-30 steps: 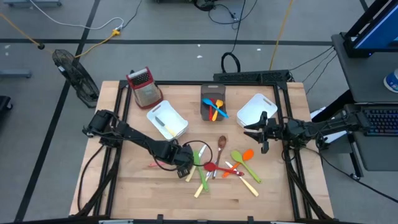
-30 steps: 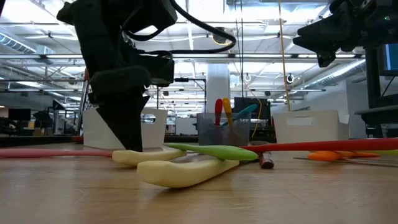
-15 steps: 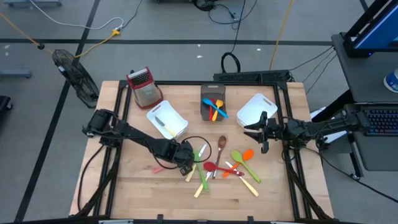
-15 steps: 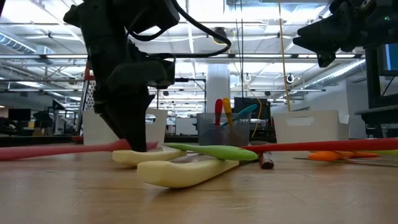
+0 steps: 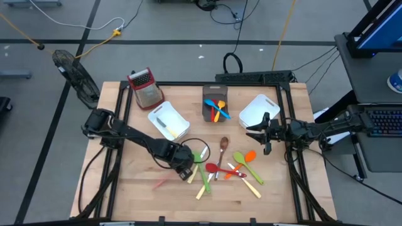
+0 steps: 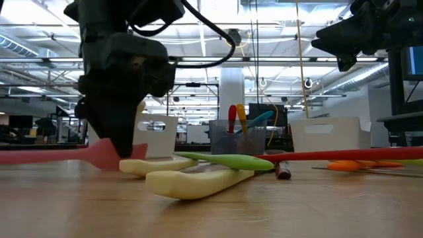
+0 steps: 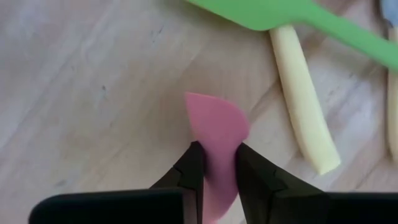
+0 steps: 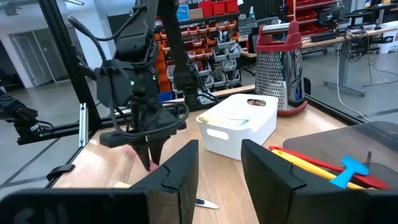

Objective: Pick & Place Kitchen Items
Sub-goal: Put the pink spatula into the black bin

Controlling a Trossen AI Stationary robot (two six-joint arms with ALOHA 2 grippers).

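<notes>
Gripping a pink spatula (image 7: 217, 140) between its two fingers, the left gripper (image 7: 215, 163) is clamped on the blade itself, whose rounded end sticks out past the fingertips over bare wood. In the high view the handle trails away from the left gripper (image 5: 183, 171) toward the table's front. Just ahead of the jaws lie a cream handle (image 7: 304, 109) and a green spatula (image 7: 292, 18), part of the pile of utensils (image 5: 226, 166) mid-table. Farther off, the right gripper (image 5: 259, 133) hangs beside a white bin (image 5: 259, 110), its fingers apart and holding nothing.
</notes>
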